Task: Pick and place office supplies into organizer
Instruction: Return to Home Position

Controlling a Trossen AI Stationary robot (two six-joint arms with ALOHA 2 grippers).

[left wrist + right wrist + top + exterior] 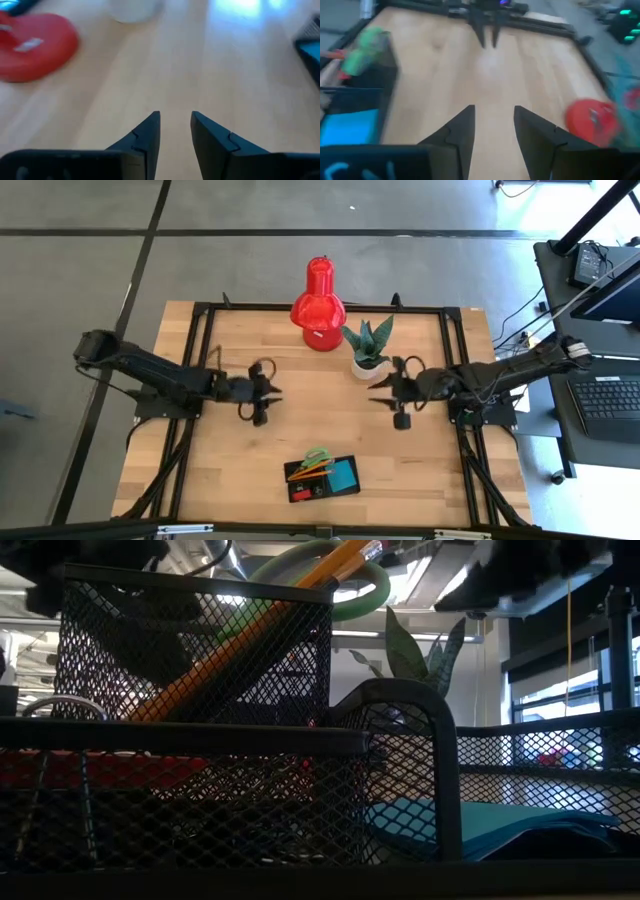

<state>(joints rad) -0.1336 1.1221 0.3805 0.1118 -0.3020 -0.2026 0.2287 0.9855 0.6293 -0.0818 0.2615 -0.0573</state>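
- Left gripper (175, 117) hovers over bare wood left of centre, fingers slightly parted and holding nothing.
- Right gripper (494, 110) faces it from right of centre, fingers likewise apart and empty. The 2 are well apart.
- The organizer (190, 737) sits near the front edge of the table (240, 470), well clear of both arms. It holds the pencils (308, 470), scissors (316, 456) and pad (342, 475). The high view shows no loose supplies on the wood.
- Sorting looks finished; what remains is probably only a retreat to rest.
- Main risk: the right arm lies just beside the plant (368, 345). A wide swing on the way back could clip a leaf or nudge the pot, and the lamp (318, 305) stands near it.
- Lesser risk: pencils and scissors poke above the tall compartment's rim, so a jolt to the table might shift them.
- Only the low view, pressed against the mesh, shows the pencils leaning diagonally in the tall compartment and the pad lying flat in the low one.
- Only the high view places both arms.
- The right wrist view catches the organizer and the opposite gripper together.
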